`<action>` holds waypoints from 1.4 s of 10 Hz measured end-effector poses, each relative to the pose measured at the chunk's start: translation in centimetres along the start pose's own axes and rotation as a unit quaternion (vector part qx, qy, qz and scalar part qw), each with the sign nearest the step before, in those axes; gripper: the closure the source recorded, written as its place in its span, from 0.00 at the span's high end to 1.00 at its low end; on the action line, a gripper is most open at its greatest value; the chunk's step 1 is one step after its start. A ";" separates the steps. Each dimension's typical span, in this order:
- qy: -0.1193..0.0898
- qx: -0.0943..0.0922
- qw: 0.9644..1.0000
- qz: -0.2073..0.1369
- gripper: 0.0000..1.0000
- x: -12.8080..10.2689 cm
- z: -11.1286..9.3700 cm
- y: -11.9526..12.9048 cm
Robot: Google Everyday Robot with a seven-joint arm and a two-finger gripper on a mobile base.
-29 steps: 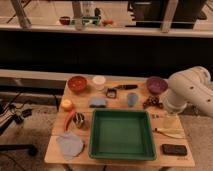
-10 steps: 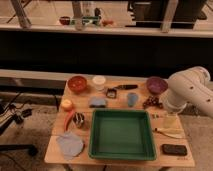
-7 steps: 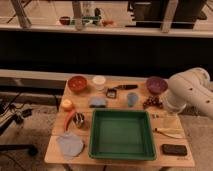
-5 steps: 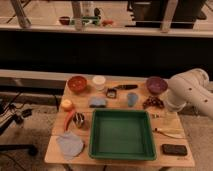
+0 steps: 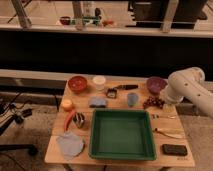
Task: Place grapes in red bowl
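Camera view: end effector [image 5: 168,107] spread wide, just 3 o'clock of grapes [image 5: 153,102]; red bowl [image 5: 77,83] at desk's [image 5: 82,106] 10 o'clock.

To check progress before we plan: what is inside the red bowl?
Nothing shows inside the red bowl, only its red interior; its near rim hides part of the floor. The grapes lie by the purple bowl, beside the gripper.

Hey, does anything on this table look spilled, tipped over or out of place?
Nothing stands out. The grapes lie on the table just in front of the purple bowl, the red bowl sits upright at the back left, and nothing looks spilled. The gripper hangs just right of the grapes.
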 end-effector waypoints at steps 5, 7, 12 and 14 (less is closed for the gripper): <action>-0.021 0.004 0.999 0.033 0.80 3.3 4.3 -3.3; -0.026 0.001 0.999 0.046 0.80 4.0 5.8 -3.7; -0.038 -0.010 0.998 0.054 0.80 3.6 9.1 -4.8; -0.040 -0.016 0.997 0.057 0.80 3.5 10.2 -5.1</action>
